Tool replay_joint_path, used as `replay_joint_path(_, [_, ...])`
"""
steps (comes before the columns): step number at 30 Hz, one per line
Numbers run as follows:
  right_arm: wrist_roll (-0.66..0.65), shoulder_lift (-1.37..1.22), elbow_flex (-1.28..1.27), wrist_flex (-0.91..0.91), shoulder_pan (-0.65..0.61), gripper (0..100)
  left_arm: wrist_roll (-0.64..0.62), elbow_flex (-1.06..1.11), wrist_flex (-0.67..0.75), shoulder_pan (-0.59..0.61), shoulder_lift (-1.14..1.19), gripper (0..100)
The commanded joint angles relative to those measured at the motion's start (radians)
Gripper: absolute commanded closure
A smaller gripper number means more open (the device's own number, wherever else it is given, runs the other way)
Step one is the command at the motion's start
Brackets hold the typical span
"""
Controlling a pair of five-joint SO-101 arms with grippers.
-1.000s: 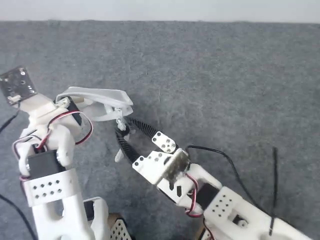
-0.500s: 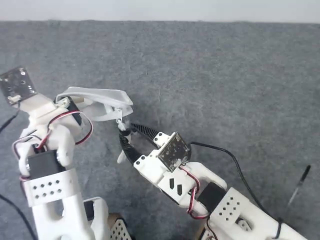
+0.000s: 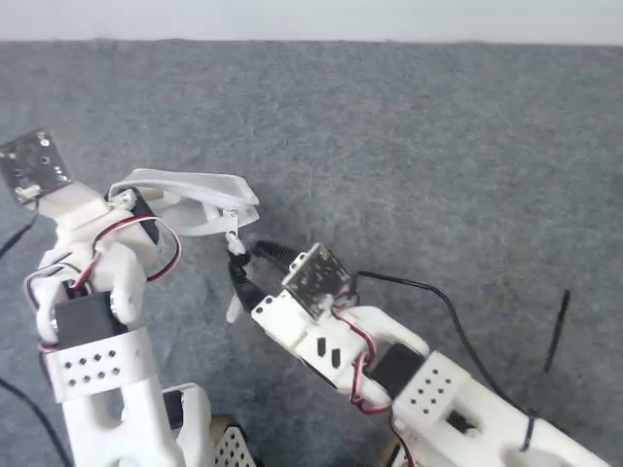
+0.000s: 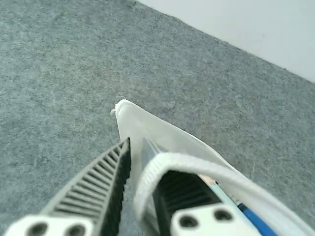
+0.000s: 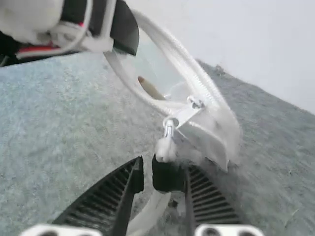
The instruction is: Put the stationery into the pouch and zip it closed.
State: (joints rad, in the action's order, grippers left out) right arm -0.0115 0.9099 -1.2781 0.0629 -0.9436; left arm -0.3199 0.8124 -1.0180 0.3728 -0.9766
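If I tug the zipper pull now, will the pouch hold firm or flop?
It will probably flop: the pouch looks thin and soft, and the left gripper clamps it at one end only. The zipper pull dangles loosely, so it may swing aside when touched.

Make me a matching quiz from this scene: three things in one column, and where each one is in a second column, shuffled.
Things:
1. pouch
2. zipper pull
3. blue item

Places:
A. inside the pouch
B. clamped in the left claw
C. hanging off the pouch's end, right at the right claw

Pairs: 1-B, 2-C, 3-A
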Motion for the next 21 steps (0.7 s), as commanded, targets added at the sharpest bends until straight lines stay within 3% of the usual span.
replay_joint_path(1, [0.025, -0.053, 0.089, -0.008, 0.013, 88.8, 0.0, -0.024, 0.038, 0.003, -0.011, 97])
replay_joint_path(6, [0.094, -0.077, 0.114, -0.008, 0.022, 88.8, 0.0, -0.024, 0.038, 0.003, -0.011, 97])
replay_joint_path(15, [0.097, -0.079, 0.063, -0.156, 0.05, 88.8, 0.002, -0.024, 0.038, 0.003, -0.011, 97])
replay_joint_path(21, [0.097, -0.079, 0.06, -0.162, 0.05, 89.3, 0.002, -0.024, 0.038, 0.003, -0.011, 97])
